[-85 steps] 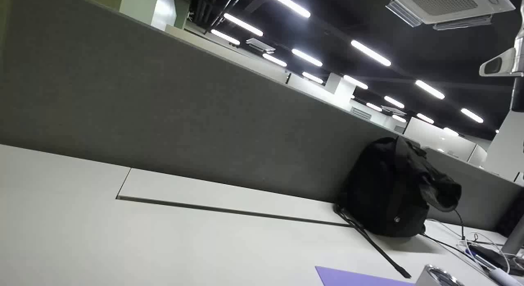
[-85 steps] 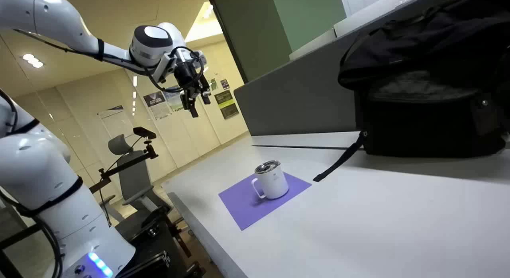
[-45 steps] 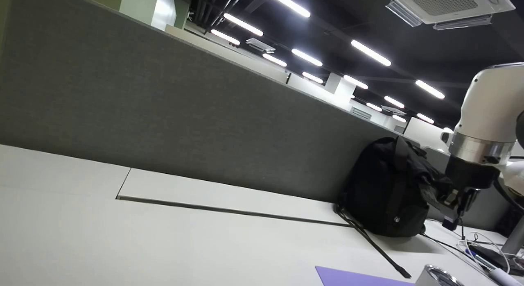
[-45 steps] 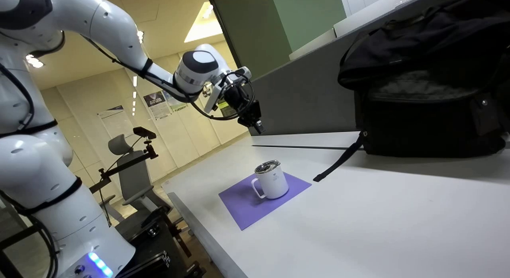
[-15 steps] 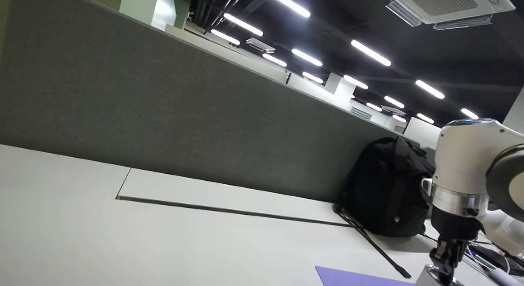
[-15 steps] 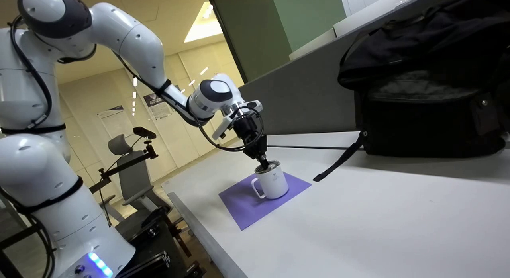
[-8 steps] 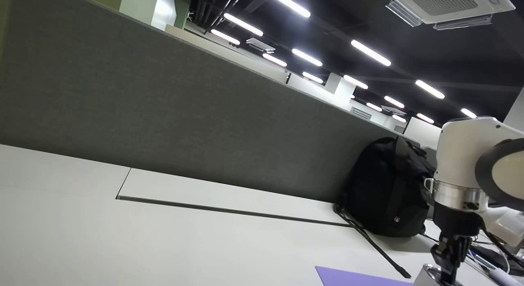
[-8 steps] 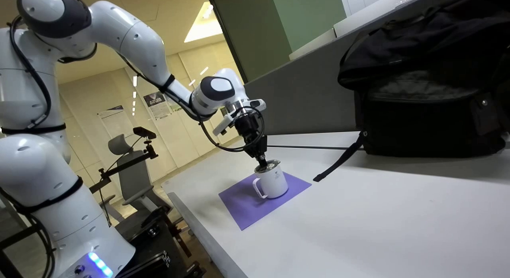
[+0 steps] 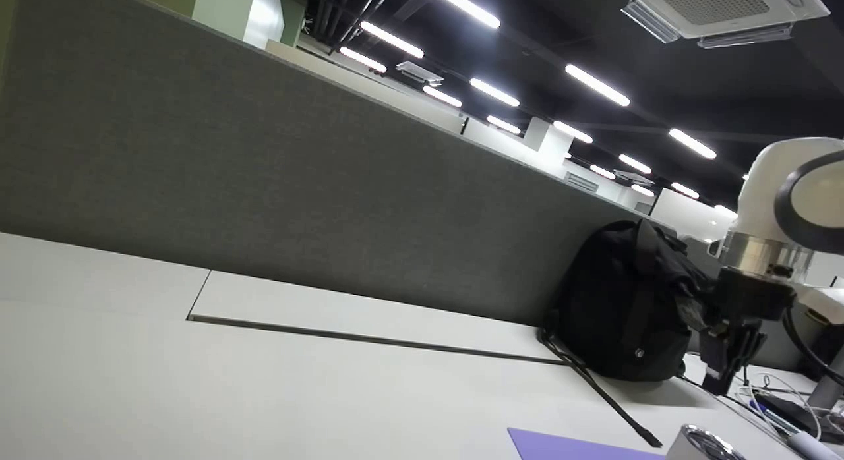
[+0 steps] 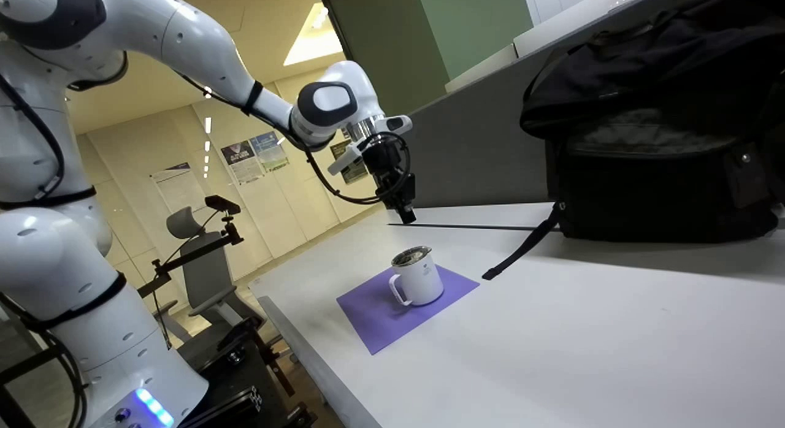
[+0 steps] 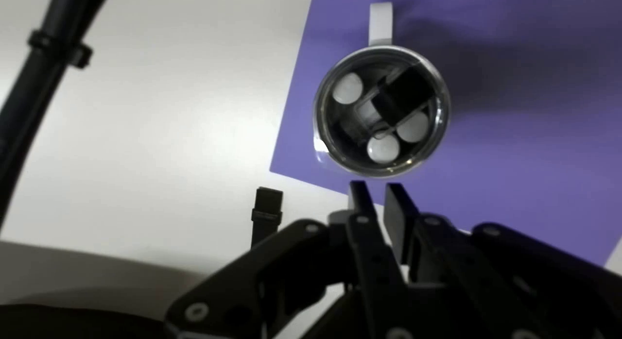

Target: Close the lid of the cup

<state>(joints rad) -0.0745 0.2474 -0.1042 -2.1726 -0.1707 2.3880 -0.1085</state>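
Note:
A white cup (image 10: 424,283) stands upright on a purple sheet; only its top (image 9: 700,443) shows at the bottom edge in an exterior view. Its clear lid (image 11: 349,88) sits on the rim, with a black slider (image 11: 407,93) lying from the middle towards the upper right and several pale round spots. Whether the slider covers the drinking hole I cannot tell. My gripper (image 11: 376,185) hangs above the table beside the cup, apart from it, its fingertips just below the rim in the wrist view. A narrow gap parts the fingers, and nothing is between them.
The purple sheet (image 10: 383,327) lies on the white table (image 10: 552,354). A black backpack (image 10: 668,176) stands against the grey partition (image 9: 316,203), its strap (image 10: 521,251) reaching towards the cup. Cables (image 9: 758,407) lie beyond the backpack.
Half a second ago my fingertips were down at the cup's lid; now the gripper has risen clear of it. The jaws have parted slightly. The cup has shifted a little over the last second.

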